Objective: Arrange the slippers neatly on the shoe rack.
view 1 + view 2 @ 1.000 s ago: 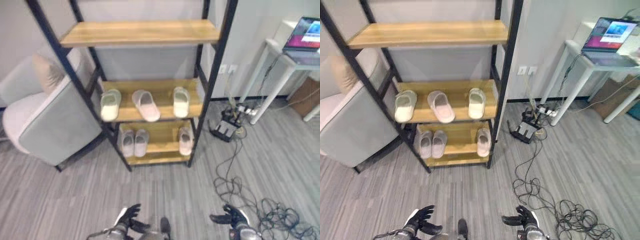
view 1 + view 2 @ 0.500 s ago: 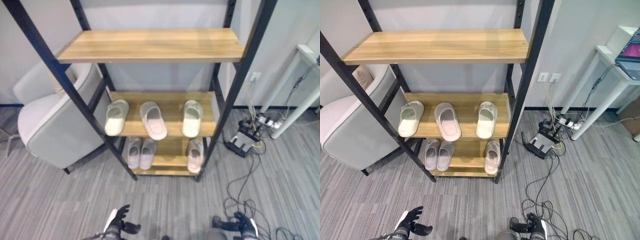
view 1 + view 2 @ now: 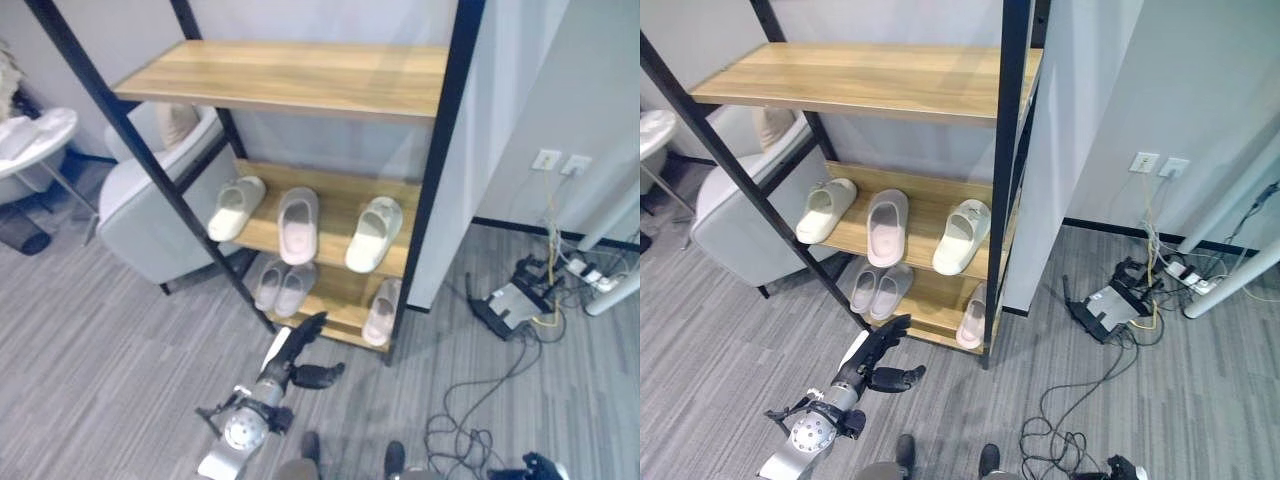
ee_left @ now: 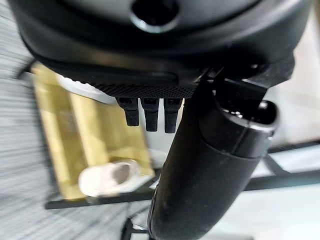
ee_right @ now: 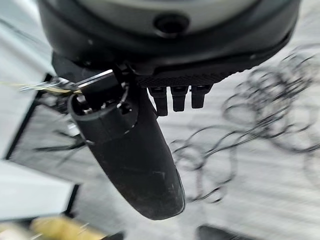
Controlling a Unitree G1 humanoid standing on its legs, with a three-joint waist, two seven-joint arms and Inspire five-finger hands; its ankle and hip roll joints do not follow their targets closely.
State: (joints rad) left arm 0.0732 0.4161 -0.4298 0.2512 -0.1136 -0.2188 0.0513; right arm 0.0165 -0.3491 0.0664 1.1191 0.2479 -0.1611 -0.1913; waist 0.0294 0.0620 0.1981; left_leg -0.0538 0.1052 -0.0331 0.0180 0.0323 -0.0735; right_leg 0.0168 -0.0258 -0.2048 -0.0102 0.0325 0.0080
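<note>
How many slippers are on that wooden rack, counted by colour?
Cream or pale green foam slippers: 2, at the two ends of the middle shelf
Pale pink foam slippers: 4, one mid-shelf, a pair and a single on the bottom shelf
Total: 6 slippers

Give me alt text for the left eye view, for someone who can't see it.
The robot's open left hand reaches toward a black-framed shoe rack with wooden shelves. Three slippers lie on the middle shelf, three more on the bottom shelf, beside a grey armchair.
</note>
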